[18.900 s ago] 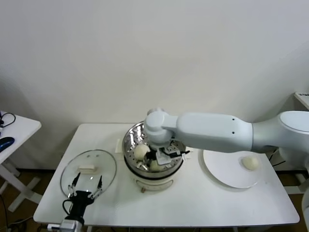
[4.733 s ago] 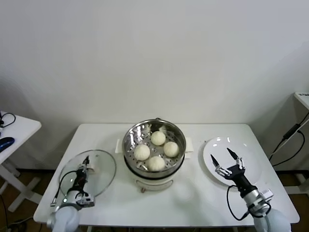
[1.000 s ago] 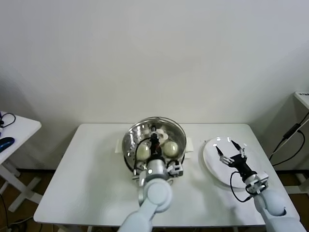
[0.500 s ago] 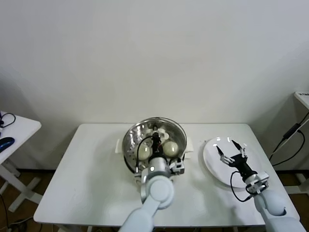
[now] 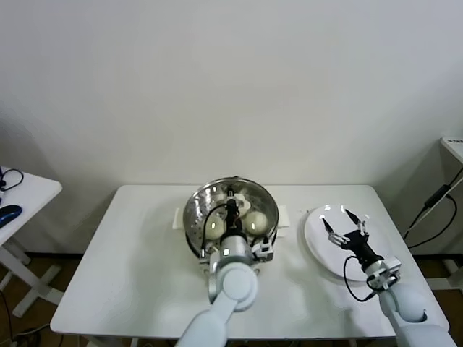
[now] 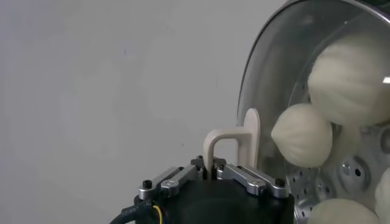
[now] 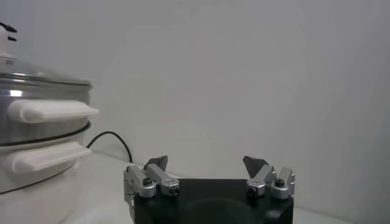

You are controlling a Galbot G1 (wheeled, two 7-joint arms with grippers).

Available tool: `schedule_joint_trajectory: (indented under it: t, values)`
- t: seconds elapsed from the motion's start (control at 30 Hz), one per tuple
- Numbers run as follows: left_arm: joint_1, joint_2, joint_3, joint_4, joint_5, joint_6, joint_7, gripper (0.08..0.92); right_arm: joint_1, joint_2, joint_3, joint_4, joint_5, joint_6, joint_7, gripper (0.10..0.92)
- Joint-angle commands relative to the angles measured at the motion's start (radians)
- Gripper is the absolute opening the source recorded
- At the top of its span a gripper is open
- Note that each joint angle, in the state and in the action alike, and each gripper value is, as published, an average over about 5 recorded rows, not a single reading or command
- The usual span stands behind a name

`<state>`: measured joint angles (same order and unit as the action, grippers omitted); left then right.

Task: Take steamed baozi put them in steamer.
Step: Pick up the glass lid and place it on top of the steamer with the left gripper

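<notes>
Left gripper (image 5: 230, 206) clamped on glass lid's handle (image 6: 234, 143); steamer (image 5: 269, 206) with baozi (image 6: 301, 134) directly beneath. Right gripper (image 5: 346, 230) spread wide, empty.

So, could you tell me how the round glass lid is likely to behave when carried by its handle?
Probably rigid but breakable: the round glass lid is clear glass with a metal rim. It may swing or tilt, since the left gripper is shut only on its thin cream handle.

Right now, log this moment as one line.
left gripper shut on glass lid handle, over steamer | baozi inside | right gripper open above plate
</notes>
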<state>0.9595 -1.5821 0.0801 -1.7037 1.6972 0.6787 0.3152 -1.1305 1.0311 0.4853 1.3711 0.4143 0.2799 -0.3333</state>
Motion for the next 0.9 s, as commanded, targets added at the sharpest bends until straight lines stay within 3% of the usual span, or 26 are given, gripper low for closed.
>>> schedule_joint_trajectory:
  t: [0.03,0.9]
  values:
    - [0.002,0.004,-0.003,0.001,0.005,-0.005,0.006,0.155,0.002,0.001,0.001,-0.001,-0.006,0.001,-0.002,0.823]
    - [-0.001,0.003,0.0,0.007,-0.01,-0.009,0.006,0.155,0.007,0.008,0.004,-0.005,-0.019,0.003,-0.006,0.823]
